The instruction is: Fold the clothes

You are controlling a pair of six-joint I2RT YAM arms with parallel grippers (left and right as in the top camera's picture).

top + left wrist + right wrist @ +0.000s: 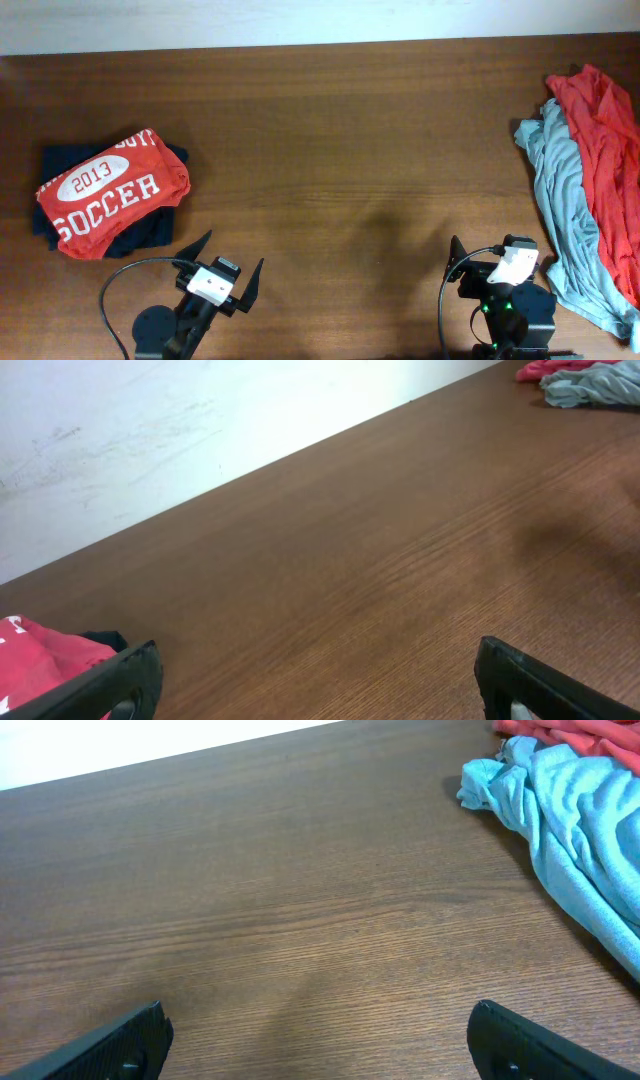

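Observation:
A folded red "2013 SOCCER" shirt (108, 192) lies on a folded dark navy garment (150, 232) at the table's left; its edge shows in the left wrist view (45, 655). A crumpled pile at the right edge holds a light blue shirt (565, 205) and a red-orange shirt (608, 150) lying over it. The blue shirt (575, 830) fills the right of the right wrist view. My left gripper (230, 262) is open and empty near the front edge, right of the folded stack. My right gripper (495, 262) is open and empty, just left of the pile.
The brown wooden table (340, 150) spans the view, with a white wall (300, 20) behind its far edge. Black cables run from both arm bases at the front edge.

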